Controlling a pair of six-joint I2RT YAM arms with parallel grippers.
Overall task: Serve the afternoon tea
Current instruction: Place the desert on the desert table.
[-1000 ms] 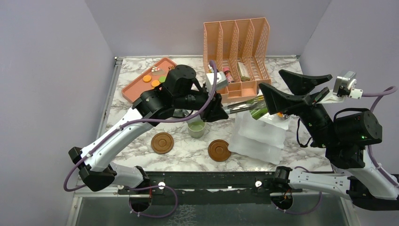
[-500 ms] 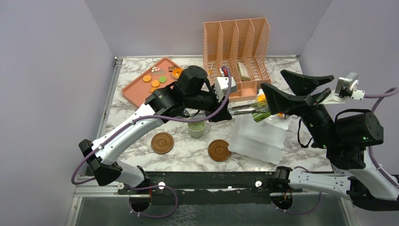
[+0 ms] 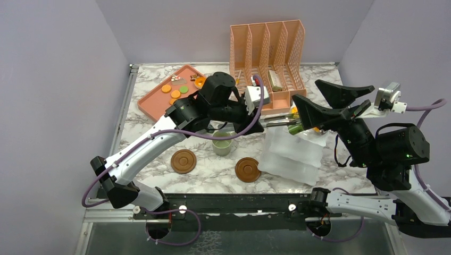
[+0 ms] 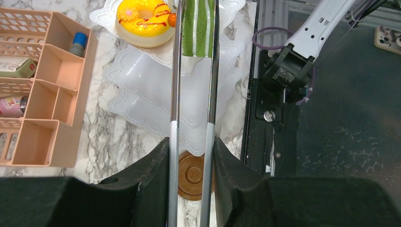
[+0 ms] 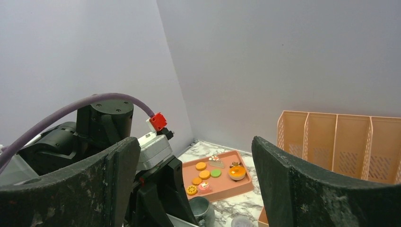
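Tongs (image 4: 176, 85) are clamped between the partly closed fingers of the left gripper (image 4: 191, 156), and a green striped cake (image 4: 197, 26) is pinched at their tips. Over the last second the cake has been swung to the right. It is now held over the top tier of the white stand (image 4: 142, 85), just beside the yellow donut (image 4: 143, 16); release is judged to be the next step. The right gripper (image 5: 195, 156) is raised at the right, wide open, with nothing held. The pale green mug (image 3: 222, 144) is set just beyond the two brown coasters (image 3: 183, 160), on neither. The marble table (image 3: 213, 178) is enclosed by lilac walls (image 3: 53, 79).
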